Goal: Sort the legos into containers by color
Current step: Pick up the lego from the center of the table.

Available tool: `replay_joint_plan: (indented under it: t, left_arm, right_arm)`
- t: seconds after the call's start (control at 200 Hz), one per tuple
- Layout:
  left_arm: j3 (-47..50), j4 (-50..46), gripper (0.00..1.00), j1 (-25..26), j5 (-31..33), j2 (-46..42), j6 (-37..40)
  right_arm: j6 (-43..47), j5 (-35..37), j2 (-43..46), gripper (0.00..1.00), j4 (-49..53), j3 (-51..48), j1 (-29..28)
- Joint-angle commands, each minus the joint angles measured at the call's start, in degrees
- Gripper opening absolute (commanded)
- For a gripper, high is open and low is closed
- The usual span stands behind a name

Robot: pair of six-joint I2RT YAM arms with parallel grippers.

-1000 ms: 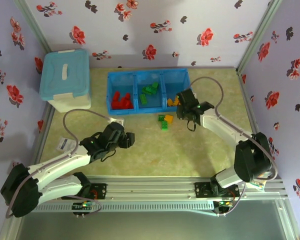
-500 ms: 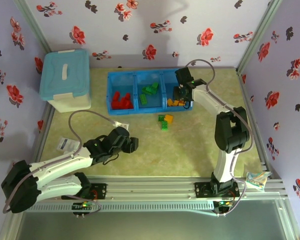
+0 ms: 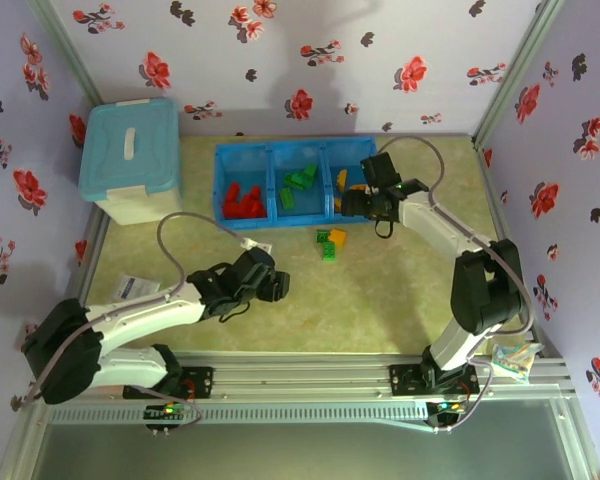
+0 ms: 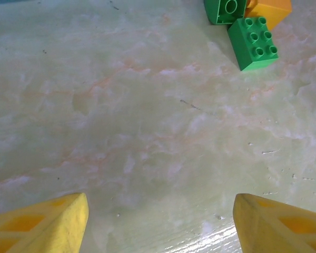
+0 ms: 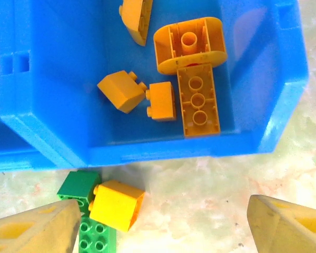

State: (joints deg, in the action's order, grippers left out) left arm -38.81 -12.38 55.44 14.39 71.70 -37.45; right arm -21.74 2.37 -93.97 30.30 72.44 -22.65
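The blue tray (image 3: 270, 150) holds red legos (image 3: 242, 200) in its left compartment, green legos (image 3: 298, 184) in the middle one and orange legos (image 5: 189, 79) in the right one. On the table just in front of the tray lie a loose orange brick (image 5: 117, 204) and two green bricks (image 5: 97, 237) (image 4: 253, 43), touching one another. My right gripper (image 5: 160, 229) hovers open over the tray's front wall (image 5: 163, 153), with the loose orange brick near its left finger. Down and to the left of the loose bricks, my left gripper (image 4: 160, 224) is open over bare table.
A pale blue lidded storage box (image 3: 130, 160) stands at the back left. A white label (image 3: 133, 287) lies by the left edge and a small packet (image 3: 510, 358) at the front right. Flowered walls close in three sides.
The right gripper has pulled back from above the orange compartment to the tray's front edge. The left gripper has crept right, toward the loose bricks.
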Motion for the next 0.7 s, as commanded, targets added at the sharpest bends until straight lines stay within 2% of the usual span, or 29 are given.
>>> replay_joint_plan:
  t: [0.0,0.19,0.48,0.695]
  left_arm:
    - [-6.55,2.87,0.76,1.22,-1.25,6.99,0.82]
    - [-18.23,0.47,0.77,2.34,-2.25,19.56,1.93]
    - [-38.49,-9.68,0.76,2.32,-0.89,37.85,2.77]
    - [-48.24,-15.69,0.74,1.82,1.2,46.56,3.0]
  right_arm:
    - [-2.73,1.54,7.49,0.82,-5.45,-8.84,-0.31]
    - [-3.79,4.75,15.48,0.87,-6.18,-16.99,-0.03]
    - [-5.33,8.08,28.18,0.91,-5.72,-27.58,1.11]
    - [-6.4,10.1,36.56,0.93,-3.62,-32.9,2.12]
